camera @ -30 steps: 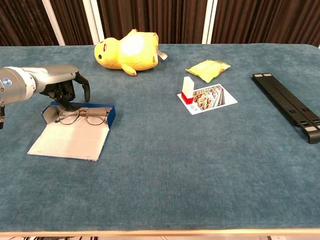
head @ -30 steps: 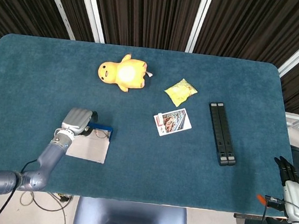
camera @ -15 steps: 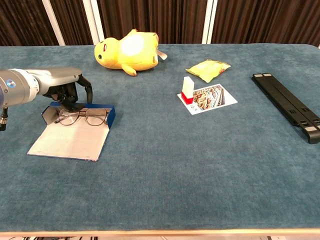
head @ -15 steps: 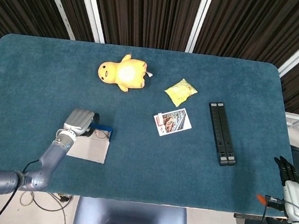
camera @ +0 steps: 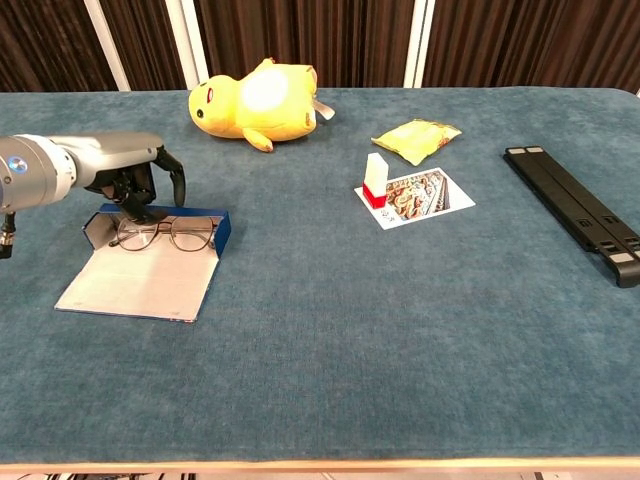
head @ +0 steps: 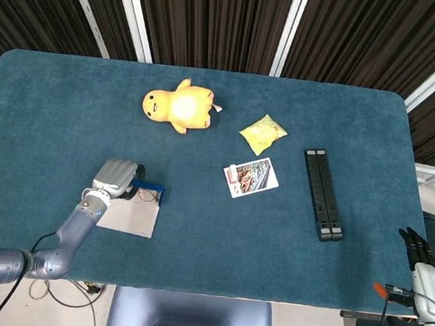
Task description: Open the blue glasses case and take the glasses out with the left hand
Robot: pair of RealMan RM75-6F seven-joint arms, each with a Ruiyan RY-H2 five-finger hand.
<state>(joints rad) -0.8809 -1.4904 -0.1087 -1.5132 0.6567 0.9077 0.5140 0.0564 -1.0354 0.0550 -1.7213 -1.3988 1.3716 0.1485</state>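
- A teal felt-covered table (camera: 400,330) carries the scene; the job sits at its 8 o'clock corner in the head view.
- The left hand (camera: 140,180) hangs over the far rim of the case, fingers curled downward, gripping nothing visible.
- The right hand (head: 419,257) waits off the table at 4 o'clock, fingers straight and empty.
- The blue fold-open glasses case (camera: 150,265) already lies open, its pale lid flap spread toward 6 o'clock.
- The thin wire-framed glasses (camera: 165,233) rest in the blue tray, just at 5 o'clock of the left fingertips.
- Best practice, judged from here: lower onto the near temple or bridge, pinch lightly, lift straight up so the tray wall is not dragged along.
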